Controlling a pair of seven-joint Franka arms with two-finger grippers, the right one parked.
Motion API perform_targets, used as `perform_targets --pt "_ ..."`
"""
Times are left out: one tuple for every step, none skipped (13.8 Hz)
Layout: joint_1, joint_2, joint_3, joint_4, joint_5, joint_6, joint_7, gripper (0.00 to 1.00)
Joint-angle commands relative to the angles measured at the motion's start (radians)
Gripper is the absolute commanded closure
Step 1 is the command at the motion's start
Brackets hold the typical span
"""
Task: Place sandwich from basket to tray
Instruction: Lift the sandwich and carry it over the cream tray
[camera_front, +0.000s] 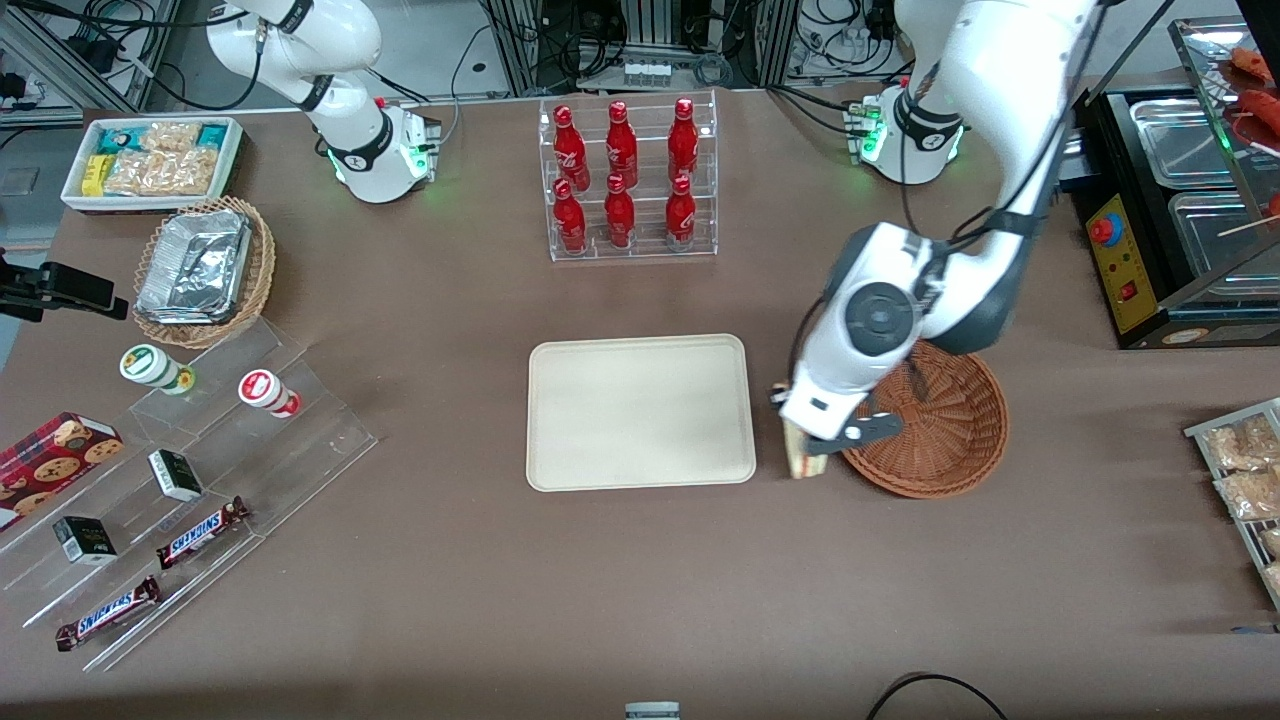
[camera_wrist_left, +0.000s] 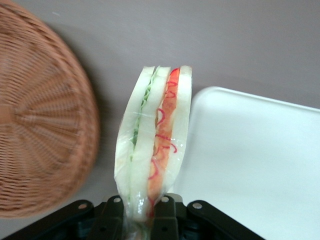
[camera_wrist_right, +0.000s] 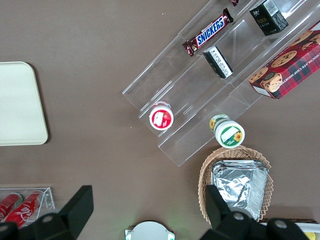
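Your sandwich (camera_wrist_left: 153, 150) is off the counter (camera_front: 640, 580), pinched at one end by the claw (camera_wrist_left: 138, 210), whose two fingers (camera_wrist_left: 113, 212) are closed tight against the bread on either side. The wedge stands on edge, with its red and green filling layers facing the wrist camera. In the front view you find the sandwich (camera_front: 797, 455) right of centre in the frame, hanging over the bare strip of counter between the tray (camera_front: 640, 412) and the basket (camera_front: 935, 420), above neither one. The claw (camera_front: 815, 440) sits just above it, at the basket's rim. The basket holds nothing that you can see, and the tray's flat cream surface is bare. Higher in the frame, above the tray, a clear rack of red bottles (camera_front: 625, 180) stands well apart from both.
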Motion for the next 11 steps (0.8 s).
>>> perform_targets --pt "-0.091 0.109 0.013 0.140 0.013 -0.031 -0.107 1.00" --pt "-0.125 0.133 0.013 0.173 0.016 -0.033 -0.144 1.00" --pt "-0.148 0.155 0.013 0.195 0.023 -0.033 -0.178 1.00" --pt "-0.172 0.176 0.013 0.218 0.034 -0.033 -0.216 1.00" --pt "-0.202 0.204 0.014 0.244 0.048 -0.031 -0.255 1.00" --pt "-0.223 0.232 0.013 0.279 0.059 -0.033 -0.285 1.00" --pt "-0.246 0.258 0.014 0.310 0.068 -0.033 -0.311 1.00" --pt "-0.268 0.279 0.014 0.339 0.070 -0.034 -0.336 1.00" --pt "-0.288 0.298 0.017 0.361 0.070 -0.034 -0.354 1.00" --pt "-0.303 0.318 0.018 0.388 0.068 -0.050 -0.373 1.00" --pt "-0.321 0.344 0.019 0.429 0.070 -0.077 -0.396 1.00"
